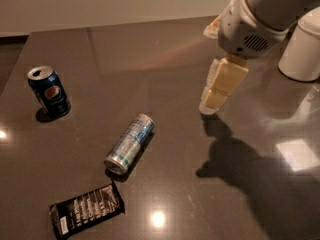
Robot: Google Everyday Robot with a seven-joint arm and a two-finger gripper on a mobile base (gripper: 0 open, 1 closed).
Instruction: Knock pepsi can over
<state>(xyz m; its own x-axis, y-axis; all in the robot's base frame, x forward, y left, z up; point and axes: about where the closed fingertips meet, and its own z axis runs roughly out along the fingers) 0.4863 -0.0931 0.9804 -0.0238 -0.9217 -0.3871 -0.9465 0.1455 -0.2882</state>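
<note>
Dark-blue and short, the aluminium pepsi can (48, 91) stands upright near the grey stone desk's (175, 49) left edge in view. My cream plastic fingers (208, 106) (wide open, empty) hover well apart, off to its right.

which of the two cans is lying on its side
The slim silver and light-blue can; the dark blue pepsi can stands upright. The gripper hangs farther right.
</note>
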